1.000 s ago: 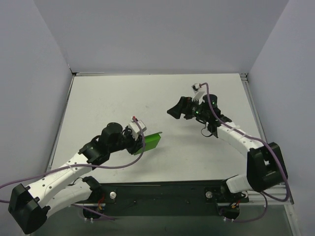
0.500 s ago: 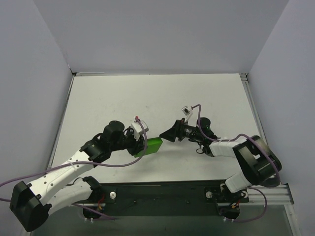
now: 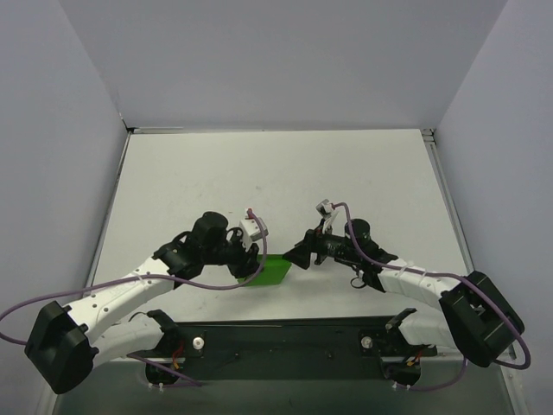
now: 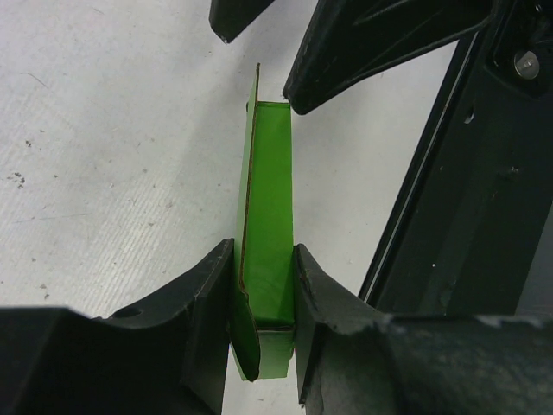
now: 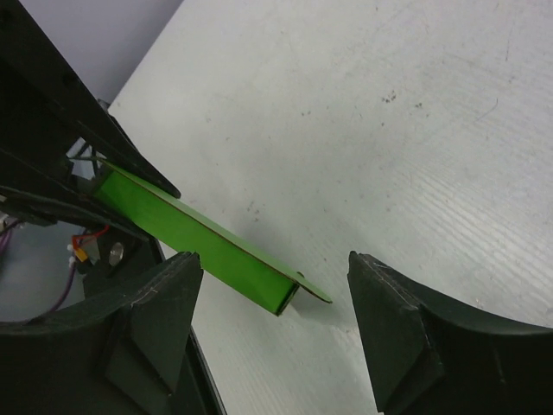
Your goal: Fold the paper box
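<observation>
The green paper box is near the table's front edge. My left gripper is shut on its near end; in the left wrist view both fingers press the box from either side at the gripper. My right gripper is open at the box's far end. In the right wrist view the box's free end with a small flap lies between the wide-open fingers, nearer the left one, touching neither; the gripper is well above the table.
The black base rail of the arms runs just in front of the box. The white table is walled at the left, right and back.
My left gripper has carried the box forward and right toward the front edge. My right arm has come forward and down to the box's free end.
</observation>
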